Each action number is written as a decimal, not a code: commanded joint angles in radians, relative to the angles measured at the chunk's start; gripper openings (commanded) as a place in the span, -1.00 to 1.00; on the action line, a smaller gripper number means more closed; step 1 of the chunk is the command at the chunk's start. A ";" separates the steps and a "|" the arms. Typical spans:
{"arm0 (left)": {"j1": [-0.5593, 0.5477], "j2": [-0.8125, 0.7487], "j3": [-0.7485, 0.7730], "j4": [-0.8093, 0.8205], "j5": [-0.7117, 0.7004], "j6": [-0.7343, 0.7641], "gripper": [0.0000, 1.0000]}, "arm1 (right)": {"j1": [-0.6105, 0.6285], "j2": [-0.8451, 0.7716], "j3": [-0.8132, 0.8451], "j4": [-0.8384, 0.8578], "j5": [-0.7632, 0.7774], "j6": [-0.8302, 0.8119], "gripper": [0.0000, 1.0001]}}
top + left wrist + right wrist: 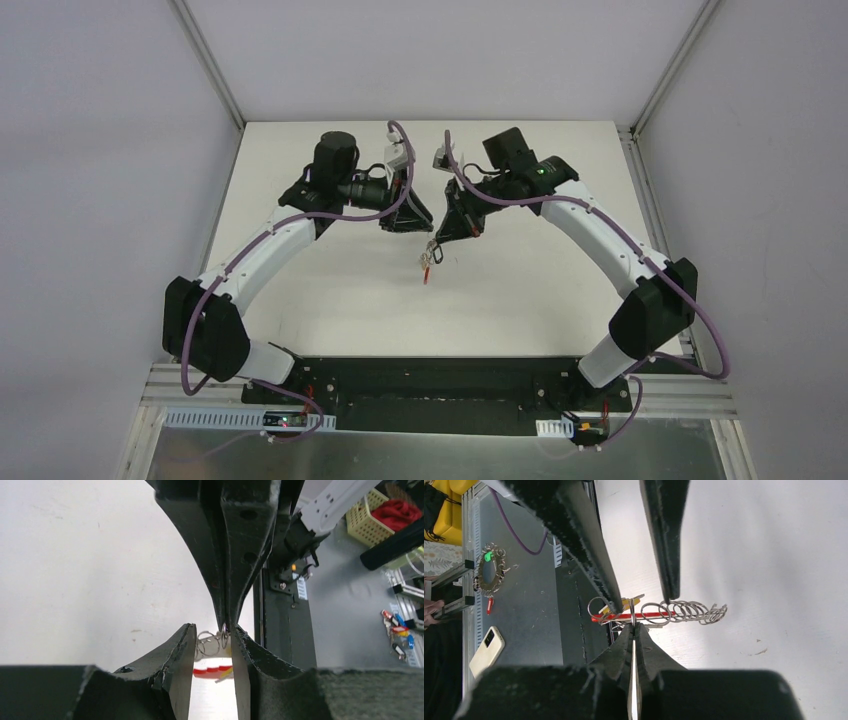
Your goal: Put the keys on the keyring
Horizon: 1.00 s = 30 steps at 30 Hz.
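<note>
The keyring [429, 260] hangs in the air between the two grippers above the table's middle. My right gripper [633, 625] is shut on one of its silver wire loops [689, 611]; the red band [651, 615] and an orange-tan tag [624, 604] lie just beyond the tips. My left gripper [214, 627] stands open, its fingers [614, 597] either side of the loops without pinching them. From the left wrist view the red band [212, 670] hangs below the loops [207, 642]. In the top view the left gripper [418, 225] faces the right gripper [445, 235]. The keys are in view.
Off the table, the left wrist view shows a yellow basket [367, 522] with red cloth and a bunch of coloured tags [400, 635]. The right wrist view shows another ring with a green tag [489, 570] and a phone [486, 650] on the grey bench.
</note>
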 commanded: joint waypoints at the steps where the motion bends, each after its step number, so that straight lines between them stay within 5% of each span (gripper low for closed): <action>1: -0.015 -0.033 0.034 -0.261 -0.024 0.236 -0.34 | 0.015 0.016 0.035 -0.020 -0.002 -0.027 -1.00; 14: -0.040 -0.030 0.002 -0.172 -0.019 0.193 -0.40 | 0.024 0.032 0.038 -0.019 -0.005 -0.020 -1.00; 30: -0.050 -0.005 0.006 -0.167 -0.012 0.181 -0.76 | 0.026 0.033 0.035 -0.014 -0.003 -0.018 -1.00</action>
